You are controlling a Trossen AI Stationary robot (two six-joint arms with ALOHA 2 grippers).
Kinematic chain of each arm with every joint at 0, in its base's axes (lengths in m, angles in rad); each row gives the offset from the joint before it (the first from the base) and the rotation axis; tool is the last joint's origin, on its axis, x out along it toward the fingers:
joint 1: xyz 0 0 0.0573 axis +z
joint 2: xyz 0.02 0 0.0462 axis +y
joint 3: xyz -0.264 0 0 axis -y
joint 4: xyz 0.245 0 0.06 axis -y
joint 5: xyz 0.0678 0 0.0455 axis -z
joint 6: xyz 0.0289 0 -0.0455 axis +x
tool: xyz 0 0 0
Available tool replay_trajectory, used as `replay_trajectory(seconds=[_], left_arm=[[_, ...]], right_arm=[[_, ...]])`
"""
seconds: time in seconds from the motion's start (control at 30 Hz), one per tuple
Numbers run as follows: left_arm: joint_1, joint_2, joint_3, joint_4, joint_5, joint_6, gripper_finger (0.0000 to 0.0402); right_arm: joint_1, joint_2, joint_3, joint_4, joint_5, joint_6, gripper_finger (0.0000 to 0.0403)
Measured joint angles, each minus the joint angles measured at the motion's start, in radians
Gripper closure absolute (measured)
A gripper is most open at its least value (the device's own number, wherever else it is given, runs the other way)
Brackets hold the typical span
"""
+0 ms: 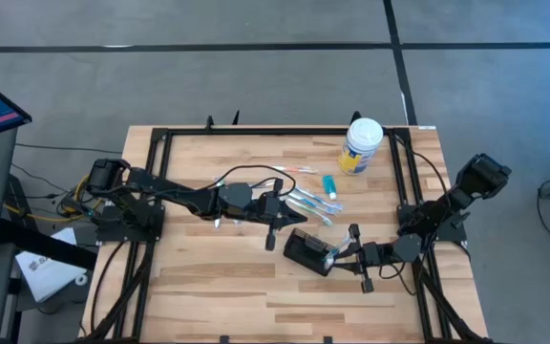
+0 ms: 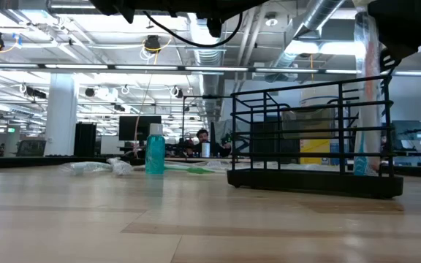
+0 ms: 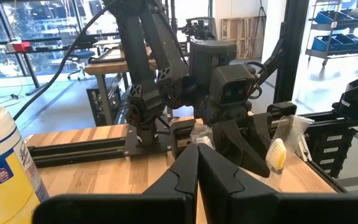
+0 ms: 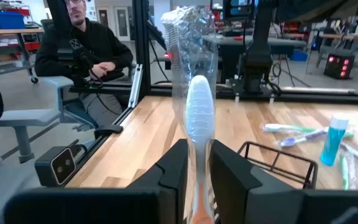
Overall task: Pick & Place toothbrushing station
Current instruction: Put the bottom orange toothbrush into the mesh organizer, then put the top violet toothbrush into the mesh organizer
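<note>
Toothbrushing station (image 1: 308,251), a black wire holder, sits on the wooden table (image 1: 208,287) just in front of the right gripper (image 1: 337,250), whose fingers pinch a wrapped toothbrush (image 4: 197,118). Left gripper (image 1: 273,234), fingers pressed together and empty, hovers just beside the station, near the loose toothbrushes (image 1: 308,203).

Black wire toothbrushing station (image 1: 308,251), upright, table's front-right area

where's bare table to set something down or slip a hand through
Free: the near strip of the table below the black holder, and the far-left corner. Crowded: the middle, with the left gripper, loose toothbrushes, blue bottle, and right gripper holding a wrapped toothbrush; the tub fills the far right.
</note>
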Motion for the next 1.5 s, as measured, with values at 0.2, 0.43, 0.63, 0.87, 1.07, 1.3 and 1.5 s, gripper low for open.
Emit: replay_trajectory(seconds=[0.2, 0.43, 0.63, 0.87, 1.07, 1.3, 1.5], left_arm=[[0.0, 0.0, 0.0, 0.0, 0.0, 0.0, 0.0399], [0.0, 0.0, 0.0, 0.0, 0.0, 0.0, 0.0399], [0.0, 0.0, 0.0, 0.0, 0.0, 0.0, 0.0399], [0.0, 0.0, 0.0, 0.0, 0.0, 0.0, 0.0399], [0.0, 0.0, 0.0, -0.03, 0.0, 0.0, 0.0399], [0.0, 0.0, 0.0, -0.053, 0.0, 0.0, 0.0399], [0.004, 0.0, 0.0, -0.064, 0.0, 0.0, 0.0399]], right_arm=[[-0.002, -0.009, 0.001, -0.028, 0.002, 0.015, 0.0307], [0.002, -0.017, 0.001, -0.032, 0.005, 0.015, 0.026], [0.035, -0.086, 0.001, -0.031, 0.006, -0.051, 0.0244], [0.054, -0.185, 0.001, -0.053, 0.033, -0.093, 0.0256], [0.054, -0.296, 0.001, -0.125, 0.035, -0.125, 0.0278], [0.04, -0.452, 0.001, -0.26, 0.035, -0.126, 0.0296], [0.0, -0.592, 0.001, -0.397, 0.078, -0.127, 0.0304]])
